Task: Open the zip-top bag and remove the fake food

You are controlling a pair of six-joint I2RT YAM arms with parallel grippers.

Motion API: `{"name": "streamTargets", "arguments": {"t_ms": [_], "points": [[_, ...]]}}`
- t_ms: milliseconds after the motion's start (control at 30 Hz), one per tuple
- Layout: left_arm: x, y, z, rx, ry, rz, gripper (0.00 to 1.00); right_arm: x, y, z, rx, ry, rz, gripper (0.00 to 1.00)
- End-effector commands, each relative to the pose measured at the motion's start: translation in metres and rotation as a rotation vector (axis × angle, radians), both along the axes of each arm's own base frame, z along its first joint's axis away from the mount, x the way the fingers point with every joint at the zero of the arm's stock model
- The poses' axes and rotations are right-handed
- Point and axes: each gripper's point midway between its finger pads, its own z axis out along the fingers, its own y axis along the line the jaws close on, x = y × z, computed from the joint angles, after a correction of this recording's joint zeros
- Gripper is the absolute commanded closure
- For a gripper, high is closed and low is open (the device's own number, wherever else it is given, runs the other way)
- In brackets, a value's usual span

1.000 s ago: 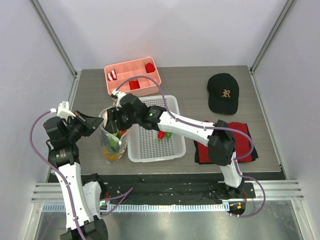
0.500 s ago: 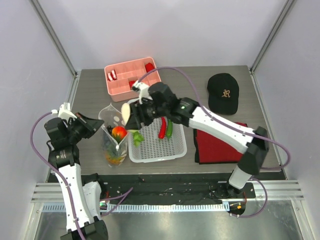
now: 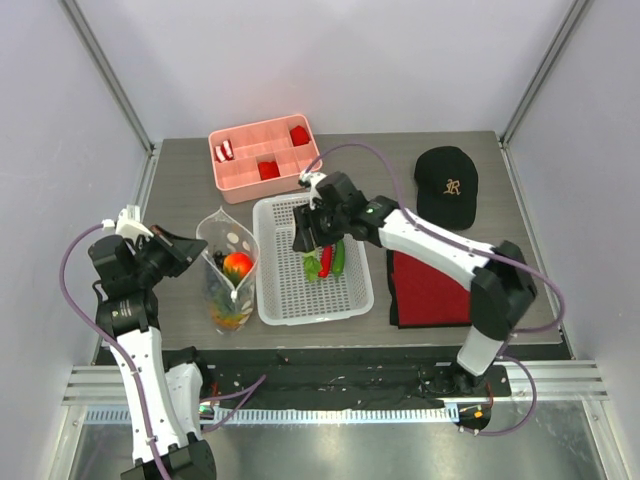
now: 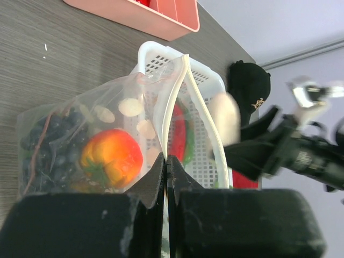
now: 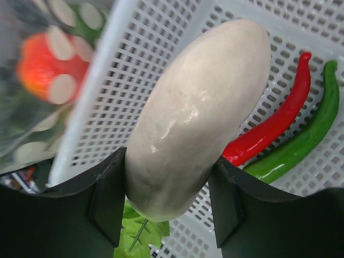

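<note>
My right gripper (image 3: 306, 232), clenched on the whitish piece (image 5: 199, 113), has cleared the zip-top bag (image 3: 222, 285) my left gripper (image 4: 165, 174) pinches, reaching the basket (image 3: 290, 300) rightward.

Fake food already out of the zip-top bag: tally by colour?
White: 1, whitish piece in right gripper
Red: 1, red chili in basket
Green: 2, green chili and leafy piece, in basket
Total: 4

The grey wood-grain counter (image 3: 400, 160) carries a pink compartment tray (image 3: 250, 190) at the back left, a white perforated basket (image 3: 290, 285) just before it, a black cap (image 3: 446, 186) back right, a red folded cloth (image 3: 435, 290) nearer — and the zip-top bag (image 3: 228, 275), upright just left of the basket.
</note>
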Motion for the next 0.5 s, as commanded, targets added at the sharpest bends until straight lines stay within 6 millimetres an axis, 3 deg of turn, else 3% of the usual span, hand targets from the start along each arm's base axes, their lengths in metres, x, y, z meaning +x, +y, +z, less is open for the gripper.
{"name": "streamTargets", "arguments": {"t_ms": [0,133,200,267,467], "points": [[0.0,0.0,0.021,0.031,-0.062,-0.005,1.0,0.024,0.004,-0.039,-0.065,-0.012,-0.085,0.87],[0.0,-0.001,0.023,0.031,-0.067,-0.013,1.0,0.041,0.009,-0.071,-0.085,-0.003,-0.153,0.84],[0.0,-0.001,0.023,0.034,-0.066,-0.016,1.0,0.046,0.01,-0.088,-0.11,0.016,-0.171,0.77],[0.0,-0.001,0.024,0.034,-0.065,-0.016,1.0,0.05,0.013,-0.092,-0.111,0.019,-0.176,0.71],[0.0,-0.003,0.027,0.032,-0.071,-0.029,1.0,0.052,0.014,-0.098,-0.133,0.017,-0.168,0.32]]}}
